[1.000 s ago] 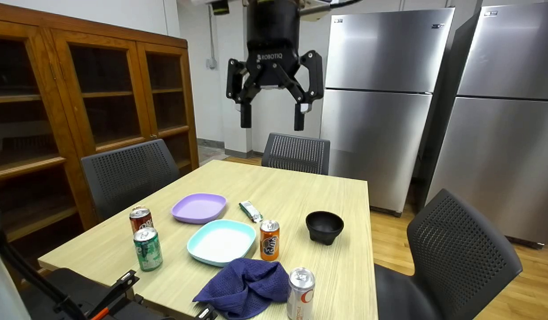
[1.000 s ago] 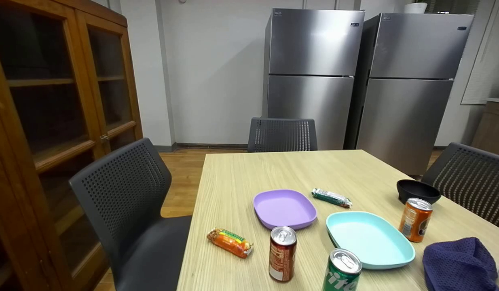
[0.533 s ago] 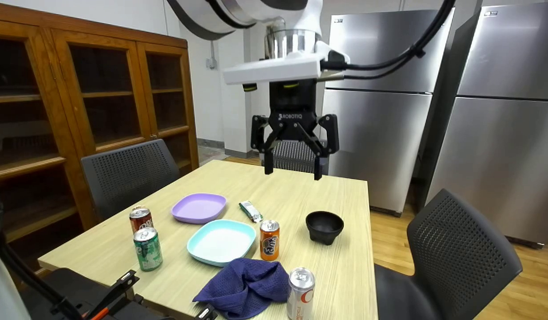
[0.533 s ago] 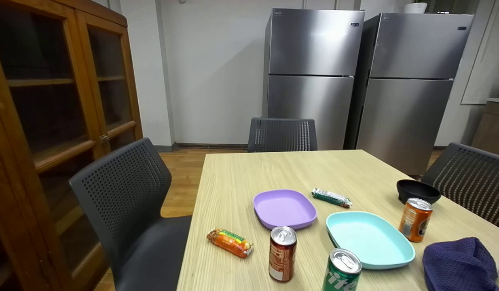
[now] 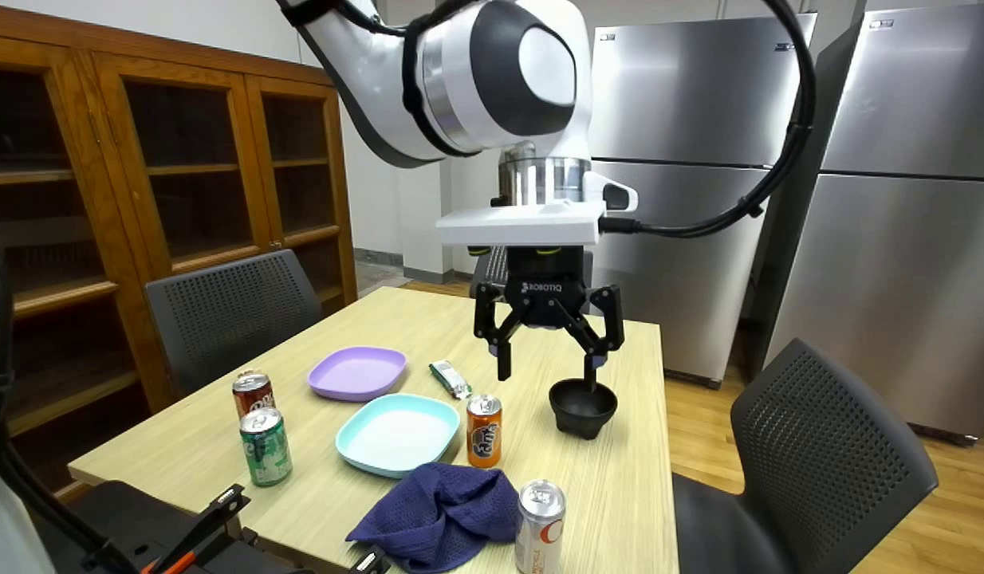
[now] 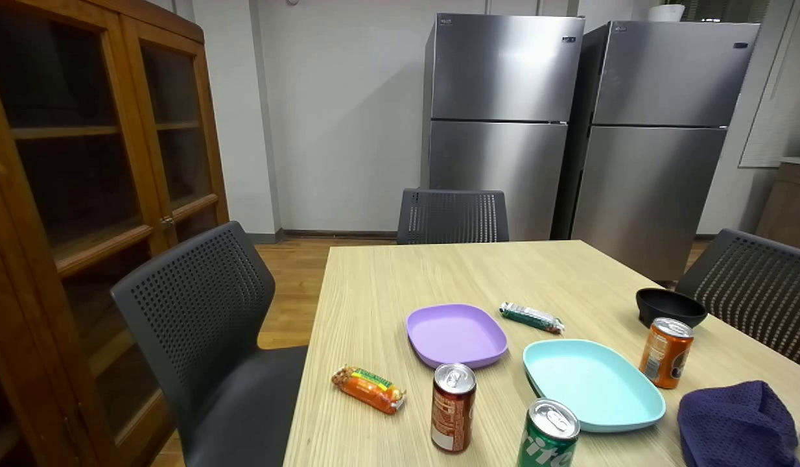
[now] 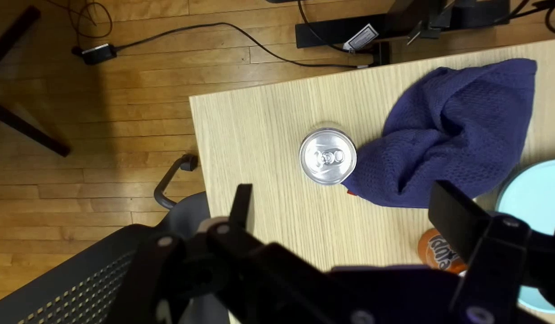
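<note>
Gripper (image 5: 547, 379), mine, 1: black, pointing down above the worktop (image 5: 619, 478), its 2 fingers (image 5: 504, 363) spread well apart; silver can (image 7: 328, 156), 1: upright near a corner of the worktop, showing beyond the gap between my fingers in my wrist view, pull-tab top toward me; navy cloth (image 7: 457, 135), 1: rumpled, just beside the silver can; whether the 2 touch, I cannot tell; orange can (image 5: 484, 434), 1: Fanta-marked, upright beside the turquoise plate (image 5: 400, 430), partly hidden by 1 of my fingers in the wrist view; black bowl (image 5: 581, 416), 1: upright, near the worktop's edge; in an exterior view 1 of my fingers overlaps its rim; whether it touches, I cannot tell.

Also on the worktop: purple plate (image 6: 457, 335), 1: near the turquoise plate; green-wrapped bar (image 6: 531, 318), 1: lying flat near both plates; dark red can (image 6: 453, 408), 1: upright, near the purple plate; green can (image 5: 265, 450), 1: upright, near the dark red can; orange-wrapped snack (image 6: 369, 389), 1: lying near the dark red can; grey chairs (image 6: 199, 292), 3: perforated backs, set around the worktop; refrigerators (image 6: 504, 78), 2: silver-coloured, side by side beyond the worktop in both exterior views; wooden cabinet (image 5: 181, 88), 1: glazed.
</note>
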